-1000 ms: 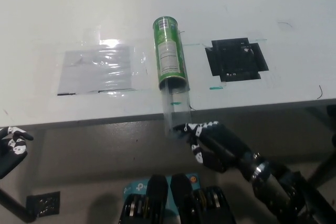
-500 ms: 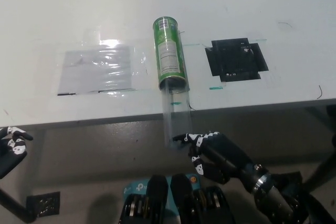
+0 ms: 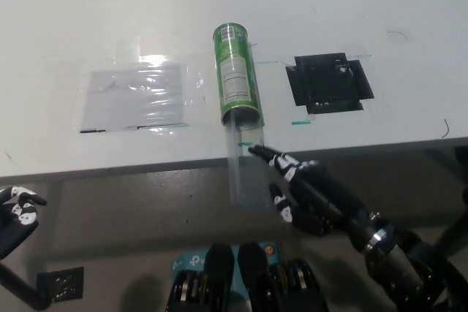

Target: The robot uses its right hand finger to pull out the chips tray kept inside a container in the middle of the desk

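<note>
The right hand (image 3: pixel 307 191), one finger extended, seems to touch the clear tray (image 3: pixel 245 166) protruding from the container (image 3: pixel 235 74).

Desk (image 3: pixel 365 5): white, edge running across lower frame.
Plastic sheet (image 3: pixel 135 95): clear, glossy, taped flat, left side.
Black square patch (image 3: pixel 328 82): right side, near green tape marks (image 3: pixel 301 123).

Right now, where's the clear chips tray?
Head view, centre: the clear chips tray sticks out of the green can's open end and overhangs the desk edge, with the black right robot hand at its right side.
</note>
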Robot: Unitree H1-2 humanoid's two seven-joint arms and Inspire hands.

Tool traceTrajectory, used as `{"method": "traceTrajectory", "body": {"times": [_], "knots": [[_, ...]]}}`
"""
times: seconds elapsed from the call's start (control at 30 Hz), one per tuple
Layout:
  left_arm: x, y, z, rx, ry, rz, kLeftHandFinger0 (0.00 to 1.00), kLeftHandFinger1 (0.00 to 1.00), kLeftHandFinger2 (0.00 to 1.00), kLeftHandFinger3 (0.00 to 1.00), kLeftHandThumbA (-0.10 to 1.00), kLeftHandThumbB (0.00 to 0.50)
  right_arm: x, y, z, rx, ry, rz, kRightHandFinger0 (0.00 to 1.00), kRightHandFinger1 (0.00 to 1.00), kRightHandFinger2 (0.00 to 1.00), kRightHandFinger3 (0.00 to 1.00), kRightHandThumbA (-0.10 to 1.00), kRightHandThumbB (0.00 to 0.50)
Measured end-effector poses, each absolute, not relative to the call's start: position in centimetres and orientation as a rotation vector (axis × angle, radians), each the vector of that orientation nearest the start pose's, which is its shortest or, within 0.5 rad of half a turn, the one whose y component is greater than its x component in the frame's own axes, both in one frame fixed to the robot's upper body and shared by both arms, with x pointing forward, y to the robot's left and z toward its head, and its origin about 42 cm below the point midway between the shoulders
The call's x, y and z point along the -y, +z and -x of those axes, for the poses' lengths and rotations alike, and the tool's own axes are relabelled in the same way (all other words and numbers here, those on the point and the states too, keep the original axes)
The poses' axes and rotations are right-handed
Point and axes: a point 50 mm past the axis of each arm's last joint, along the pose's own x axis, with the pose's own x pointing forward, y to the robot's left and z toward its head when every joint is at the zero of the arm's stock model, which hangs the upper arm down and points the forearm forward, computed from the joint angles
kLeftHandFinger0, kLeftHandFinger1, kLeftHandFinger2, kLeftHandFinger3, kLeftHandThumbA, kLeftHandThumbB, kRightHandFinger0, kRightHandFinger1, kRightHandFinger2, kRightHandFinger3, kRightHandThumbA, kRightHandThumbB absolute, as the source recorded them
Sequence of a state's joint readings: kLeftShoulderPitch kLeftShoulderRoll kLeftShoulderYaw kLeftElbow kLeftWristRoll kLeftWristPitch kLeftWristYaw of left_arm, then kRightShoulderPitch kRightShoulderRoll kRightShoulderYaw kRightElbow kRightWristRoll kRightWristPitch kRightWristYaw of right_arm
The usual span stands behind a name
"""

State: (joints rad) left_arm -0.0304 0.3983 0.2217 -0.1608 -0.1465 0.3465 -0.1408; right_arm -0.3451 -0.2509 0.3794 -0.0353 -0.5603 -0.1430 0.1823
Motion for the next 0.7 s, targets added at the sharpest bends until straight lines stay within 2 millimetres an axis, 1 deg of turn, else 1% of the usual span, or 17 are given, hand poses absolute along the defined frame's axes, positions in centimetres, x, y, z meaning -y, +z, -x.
{"method": "traceTrajectory", "body": {"times": [0.1,0.13,0.17,0.2,0.23,0.27,0.3,0.33,0.37,0.4,0.43,0.47,0.53,0.57,0.6,0.67,0.7], "knots": [[-37.8,16.8,-28.5,-0.119,0.071,-0.221,0.0,0.0,0.0,0.12,-0.1,0.04,15.4,21.2,-35.0,0.543,0.525,0.88,0.0,0.0,0.94,1.0,-0.1,0.187],[-37.8,16.8,-28.4,-0.12,0.071,-0.221,0.0,0.0,0.0,0.12,-0.1,0.041,15.6,21.8,-34.8,0.555,0.516,0.88,0.0,0.01,0.94,1.0,-0.1,0.185],[-37.8,16.8,-28.4,-0.121,0.071,-0.22,0.0,0.0,0.0,0.12,-0.1,0.041,15.9,22.3,-34.5,0.561,0.509,0.88,0.0,0.0,0.93,1.0,-0.1,0.184],[-37.7,16.8,-28.4,-0.121,0.071,-0.22,0.0,0.0,0.0,0.11,-0.1,0.047,16.1,22.6,-34.2,0.566,0.505,0.88,0.0,0.0,0.9,1.0,-0.1,0.181],[-37.7,16.8,-28.4,-0.121,0.071,-0.219,0.0,0.0,0.0,0.11,-0.1,0.055,16.5,22.8,-33.9,0.567,0.501,0.88,0.0,0.0,0.84,1.0,-0.1,0.167],[-37.7,16.8,-28.4,-0.121,0.071,-0.219,0.0,0.0,0.0,0.11,-0.1,0.054,17.1,22.9,-33.4,0.559,0.492,0.877,0.0,0.02,0.81,1.0,-0.1,0.171],[-37.7,16.8,-28.4,-0.121,0.071,-0.218,0.0,0.0,0.0,0.11,-0.1,0.054,17.6,23.0,-33.0,0.55,0.485,0.876,0.0,0.01,0.8,1.0,-0.1,0.173],[-37.8,16.7,-28.3,-0.122,0.073,-0.218,0.0,0.0,0.0,0.11,-0.1,0.054,18.3,23.0,-32.6,0.538,0.476,0.875,0.0,0.0,0.66,1.0,-0.1,0.166],[-37.9,16.7,-28.2,-0.124,0.076,-0.218,0.0,0.0,0.0,0.11,-0.1,0.053,18.9,22.9,-32.3,0.52,0.47,0.875,0.0,0.0,0.61,1.0,-0.1,0.168],[-37.9,16.7,-28.2,-0.124,0.077,-0.216,0.0,0.0,0.0,0.11,-0.1,0.052,19.7,22.8,-32.1,0.5,0.452,0.869,0.0,0.0,0.52,1.0,-0.1,0.174],[-37.9,16.6,-28.2,-0.124,0.078,-0.214,0.0,0.0,0.0,0.11,-0.1,0.054,20.4,22.7,-31.9,0.482,0.435,0.864,0.01,0.06,0.61,1.0,-0.1,0.178],[-37.8,16.6,-28.2,-0.124,0.079,-0.212,0.0,0.0,0.0,0.09,-0.1,0.055,21.3,22.8,-31.8,0.466,0.413,0.858,0.0,0.05,0.76,1.0,-0.1,0.177],[-37.7,16.5,-28.2,-0.122,0.08,-0.203,0.0,0.0,0.0,0.09,-0.1,0.054,23.0,22.6,-31.5,0.427,0.356,0.832,0.0,0.03,0.7,1.0,-0.1,0.176],[-37.6,16.5,-28.2,-0.122,0.079,-0.201,0.0,0.0,0.0,0.08,-0.1,0.06,23.6,22.5,-31.4,0.413,0.337,0.823,0.0,0.01,0.77,1.0,-0.1,0.169],[-37.6,16.4,-28.2,-0.122,0.079,-0.198,0.0,0.0,0.0,0.08,-0.1,0.061,24.7,22.2,-31.1,0.385,0.299,0.804,0.0,0.0,0.79,1.0,-0.1,0.172],[-37.6,16.3,-28.2,-0.125,0.08,-0.196,0.0,0.0,0.0,0.08,-0.1,0.065,26.2,21.5,-30.6,0.338,0.244,0.765,0.0,0.0,0.77,0.92,-0.1,0.177],[-37.6,16.2,-28.2,-0.127,0.081,-0.196,0.0,0.0,0.0,0.08,-0.1,0.072,26.9,21.0,-30.5,0.313,0.213,0.737,0.0,0.0,0.71,0.84,-0.1,0.183]]}}
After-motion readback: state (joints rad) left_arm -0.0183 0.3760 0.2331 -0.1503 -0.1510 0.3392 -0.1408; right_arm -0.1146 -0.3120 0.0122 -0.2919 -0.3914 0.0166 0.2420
